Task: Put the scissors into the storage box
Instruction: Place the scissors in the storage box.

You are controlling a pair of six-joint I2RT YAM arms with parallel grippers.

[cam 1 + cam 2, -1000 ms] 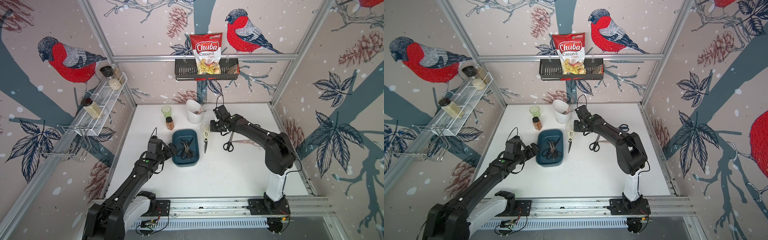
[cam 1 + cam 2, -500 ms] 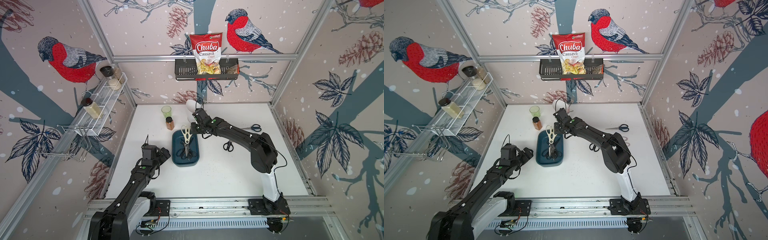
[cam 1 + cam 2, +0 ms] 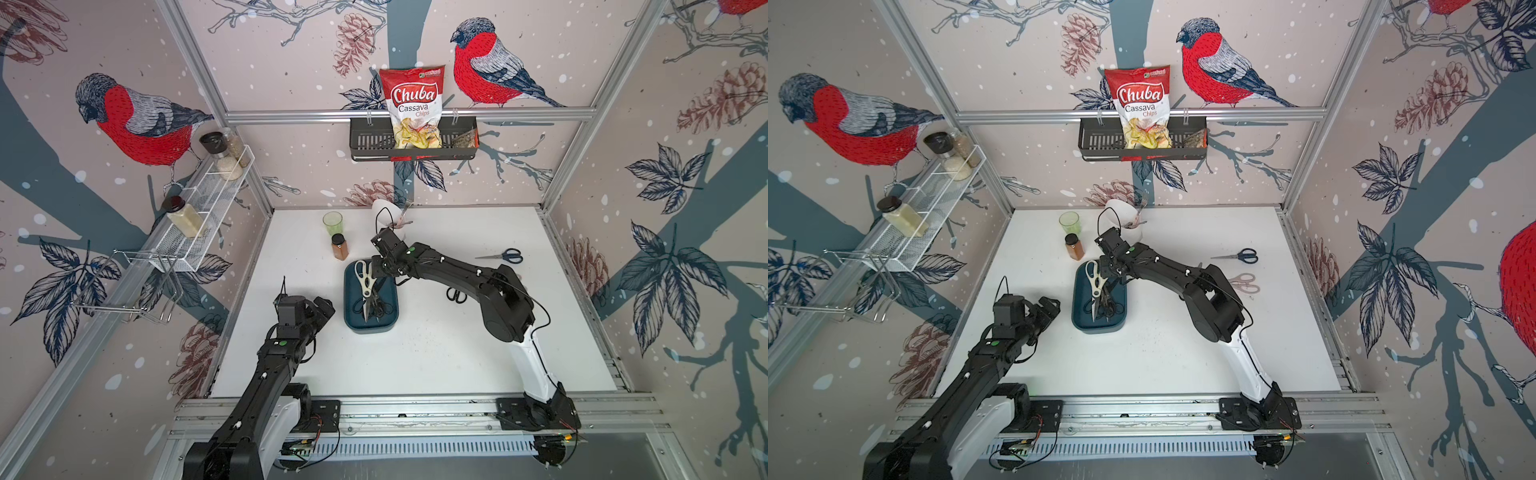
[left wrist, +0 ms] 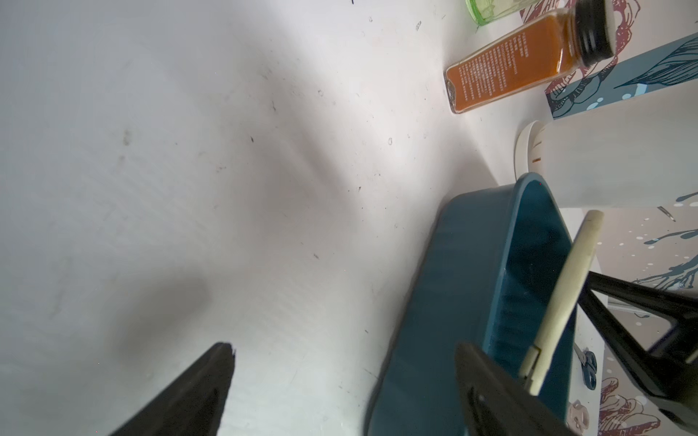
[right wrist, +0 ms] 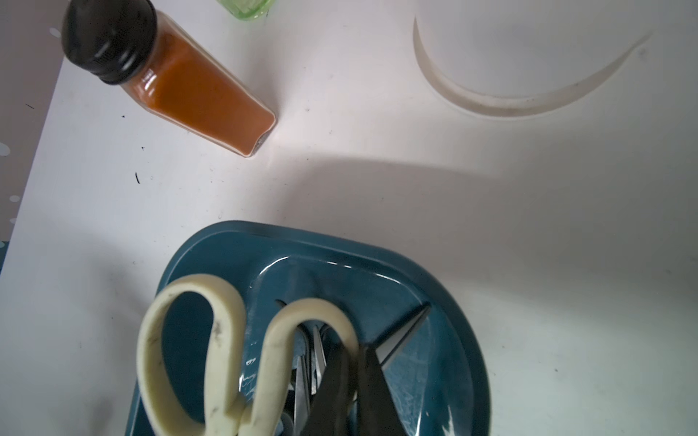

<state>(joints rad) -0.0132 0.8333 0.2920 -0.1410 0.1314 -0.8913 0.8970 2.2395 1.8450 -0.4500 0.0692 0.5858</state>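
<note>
Right gripper (image 5: 357, 377) clamped on the cream shears (image 3: 365, 279), blades angled over the black scissors (image 3: 376, 306) inside the storage box (image 3: 353, 322) — ease the handles below the rim before letting go — left gripper (image 3: 323, 308) spread wide, empty, beside it

Left arm (image 3: 270, 370) rises from near rail, stretched forward over tabletop (image 3: 436, 353); wrist angled halfway down; left end effector (image 3: 326, 306) wide open, empty, fingers (image 4: 211, 381) spread well apart, tips clear of surface. Right arm (image 3: 453, 270) up from rail on white link, elbow bent, forearm reaching left and toward back; wrist tipped down; right end effector (image 5: 362, 351) closed, fingers (image 5: 336, 389) pinched together on handle loop of cream-handled shears (image 5: 211, 339).
</note>
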